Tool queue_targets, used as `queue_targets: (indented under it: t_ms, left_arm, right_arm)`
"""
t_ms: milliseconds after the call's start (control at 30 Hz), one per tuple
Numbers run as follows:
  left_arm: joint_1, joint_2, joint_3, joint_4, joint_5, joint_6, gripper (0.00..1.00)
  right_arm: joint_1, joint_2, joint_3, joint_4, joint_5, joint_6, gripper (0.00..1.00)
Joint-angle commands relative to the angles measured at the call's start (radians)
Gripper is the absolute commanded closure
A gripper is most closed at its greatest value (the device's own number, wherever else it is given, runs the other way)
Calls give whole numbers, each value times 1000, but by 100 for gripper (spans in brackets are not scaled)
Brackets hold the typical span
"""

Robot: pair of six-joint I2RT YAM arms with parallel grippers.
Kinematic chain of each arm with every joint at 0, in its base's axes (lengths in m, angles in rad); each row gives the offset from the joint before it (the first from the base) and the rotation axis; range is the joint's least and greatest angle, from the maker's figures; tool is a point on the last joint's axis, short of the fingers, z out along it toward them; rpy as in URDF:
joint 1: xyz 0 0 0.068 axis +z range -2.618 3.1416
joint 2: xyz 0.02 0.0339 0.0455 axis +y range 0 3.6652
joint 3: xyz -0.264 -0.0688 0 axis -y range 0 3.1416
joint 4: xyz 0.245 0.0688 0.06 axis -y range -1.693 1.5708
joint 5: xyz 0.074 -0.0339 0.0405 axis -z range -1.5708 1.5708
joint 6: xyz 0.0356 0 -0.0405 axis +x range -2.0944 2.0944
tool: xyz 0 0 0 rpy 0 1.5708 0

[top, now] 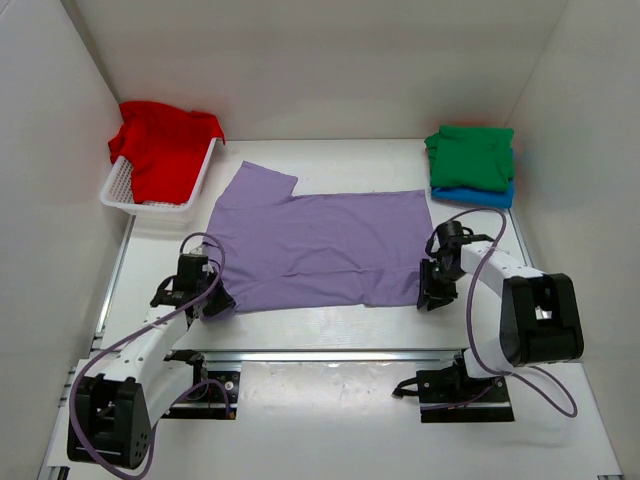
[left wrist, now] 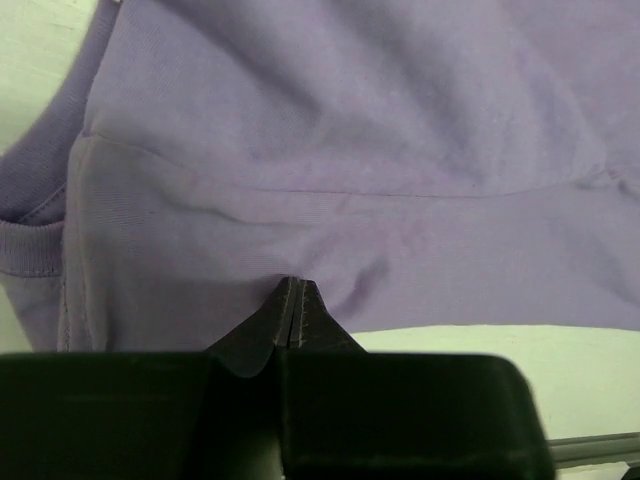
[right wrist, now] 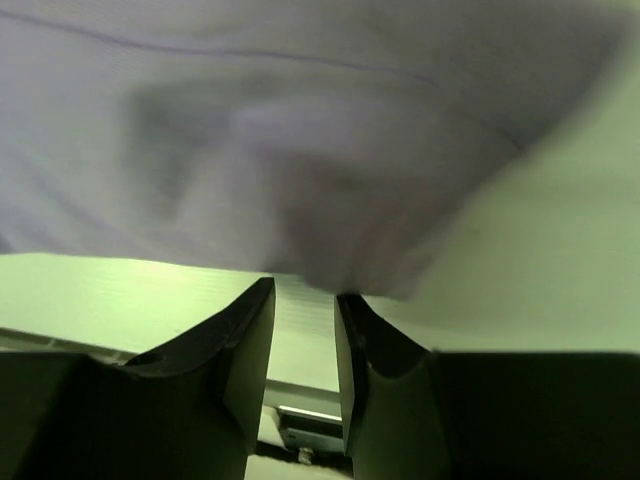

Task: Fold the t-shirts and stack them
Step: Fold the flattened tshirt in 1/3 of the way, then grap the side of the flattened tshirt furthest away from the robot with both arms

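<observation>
The left gripper [left wrist: 292, 300] sits at the bottom centre of the left wrist view. Its two fingers [left wrist: 283, 322] are pressed together with only a thin seam between them. Their tips are pinched on the near edge of the lavender t-shirt [left wrist: 350, 150], and the cloth puckers around that spot. In the top view this gripper is at the shirt's lower left corner.

The right gripper [right wrist: 305, 295] is at the bottom centre of the right wrist view. Its fingers [right wrist: 250, 335] stand apart with a narrow gap, and the pale table surface shows between them. A blurred corner of the lavender cloth lies just above the tips. Whether it touches the right-hand finger cannot be told. In the top view this gripper is at the shirt's lower right corner.

The lavender t-shirt lies partly folded in the middle of the table [top: 330, 335], with one sleeve pointing toward the upper left.

The white slotted basket [top: 118, 192] stands in the upper left of the top view. A crumpled red t-shirt [top: 160, 145] fills it and spills over its far rim. In the upper right a folded green t-shirt [top: 470, 155] rests on a folded blue t-shirt [top: 472, 197], of which only the near edge shows.
</observation>
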Motion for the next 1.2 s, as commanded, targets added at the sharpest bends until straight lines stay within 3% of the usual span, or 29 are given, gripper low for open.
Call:
queue_targets:
  t_ms: [0, 100, 300, 367, 433, 633, 733, 867, 1000, 1067, 1167]
  left_arm:
    - [-4, 0, 0, 48, -26, -6, 95]
    - [-7, -3, -5, 63, -49, -4, 97]
    - [16, 5, 70, 36, -8, 26, 97]
    - [11, -3, 152, 5, 11, 37, 95]
    - [10, 17, 249, -3, 66, 35, 84]
    - [-7, 327, 527, 85, 78, 121, 68]
    - [-4, 483, 610, 224, 49, 172, 64]
    - [-16, 698, 765, 284, -67, 233, 45]
    - [10, 844, 881, 347, -106, 258, 33]
    - [16, 920, 943, 376, -133, 282, 30]
    - [13, 1017, 1053, 366, -179, 339, 29]
  right_arm:
    - [-60, 32, 10, -39, 143, -51, 72]
    - [-117, 9, 28, -75, 226, -44, 72]
    - [-181, -117, 115, -135, 236, -37, 73]
    - [-206, -143, 149, -124, 205, -42, 73]
    - [-198, -151, 203, -110, 180, -35, 73]
    - [-97, -48, 359, -34, 156, 8, 74]
    - [-72, 16, 418, 29, 148, 10, 73]
    - [-66, 102, 479, 112, 123, 5, 72]
    - [-83, 205, 547, 158, 119, 2, 63]
    - [-97, 251, 591, 172, 123, -10, 52]
    - [-120, 346, 678, 157, 122, -19, 49]
